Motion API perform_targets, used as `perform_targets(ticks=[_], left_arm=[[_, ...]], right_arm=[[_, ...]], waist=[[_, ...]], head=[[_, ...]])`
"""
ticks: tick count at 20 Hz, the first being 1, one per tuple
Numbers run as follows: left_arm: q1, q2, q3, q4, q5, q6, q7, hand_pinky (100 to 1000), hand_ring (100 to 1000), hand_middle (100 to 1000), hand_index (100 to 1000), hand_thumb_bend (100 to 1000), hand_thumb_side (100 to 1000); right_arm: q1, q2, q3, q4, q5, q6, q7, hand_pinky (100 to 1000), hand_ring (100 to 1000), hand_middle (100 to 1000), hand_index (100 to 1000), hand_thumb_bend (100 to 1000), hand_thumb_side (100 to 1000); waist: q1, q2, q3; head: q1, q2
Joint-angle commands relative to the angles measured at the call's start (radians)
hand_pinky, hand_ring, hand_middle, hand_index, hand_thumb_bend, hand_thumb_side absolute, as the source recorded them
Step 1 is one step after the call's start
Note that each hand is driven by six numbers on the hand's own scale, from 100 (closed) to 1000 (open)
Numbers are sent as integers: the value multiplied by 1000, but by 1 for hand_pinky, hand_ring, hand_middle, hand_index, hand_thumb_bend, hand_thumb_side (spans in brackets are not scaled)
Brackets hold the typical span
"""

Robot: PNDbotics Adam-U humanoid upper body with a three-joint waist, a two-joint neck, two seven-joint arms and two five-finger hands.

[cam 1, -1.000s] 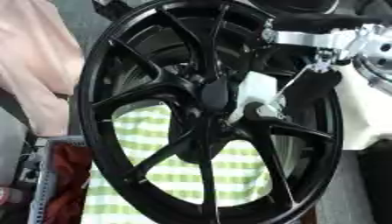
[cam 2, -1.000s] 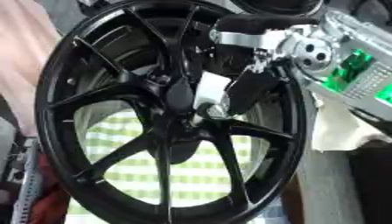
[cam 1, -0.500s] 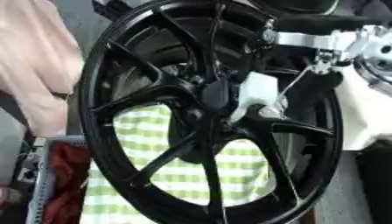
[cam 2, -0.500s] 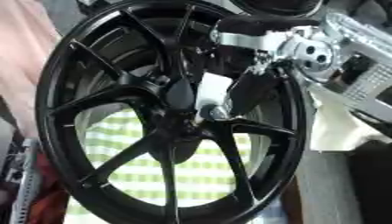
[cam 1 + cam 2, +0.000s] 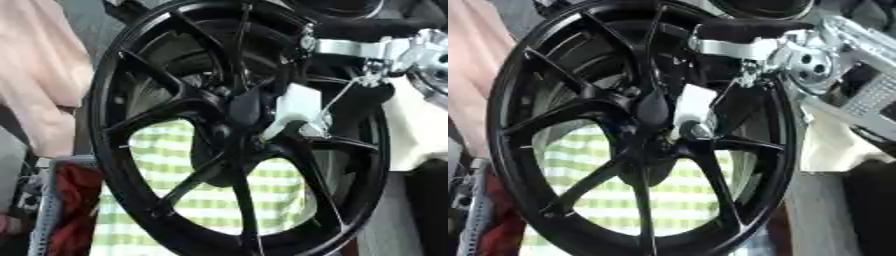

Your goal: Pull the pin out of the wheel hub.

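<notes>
The wheel hub (image 5: 241, 112) sits at the centre of a big black spoked wheel (image 5: 114, 100) that lies nearly flat and fills most of my view, with a green-and-white checked cloth (image 5: 210, 200) showing through the spokes beneath it. My right hand (image 5: 297, 107) comes in from the upper right, its silver wrist bracket (image 5: 737, 47) crossing over the rim, and its black, silver-tipped fingers (image 5: 693, 105) are down at a white piece by the hub. In the right eye view a small round metal end (image 5: 699, 131) shows just below that piece, touching or very nearly touching it. I take that to be one of my fingertips, though I cannot make out its shape for sure.

I cannot tell whether my fingers are closed round the white piece or only resting against it; the spokes and the hand's own bulk hide the contact. My left hand is nowhere in view.

As I judge it, I am at the gripping step: the hand is placed at the hub and the pin appears to be in its seat, not yet out. The next move calls for a sure pinch on the pin's head, then a straight draw along its axis, away from the hub face and toward me, without twisting sideways, since any slant could jam it in its bore or knock my fingers against the neighbouring spokes.
</notes>
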Motion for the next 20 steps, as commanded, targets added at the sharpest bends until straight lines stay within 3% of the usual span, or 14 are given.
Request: perform_targets(ticks=[1,20], left_arm=[[-6,9,1,-20,-6,0,-6,848,670,717,845,100,892],[-1,11,4,-20,-6,1,-11,850,675,721,845,100,893]], right_arm=[[-14,-36,-26,-6,12,-21,-15,786,560,366,574,436,100],[-29,-57,-73,-6,-48,-42,-47,794,540,351,568,429,100]], waist=[[10,-21,-3],[9,-36,-10]], head=[[-3,-10],[-5,-10]])
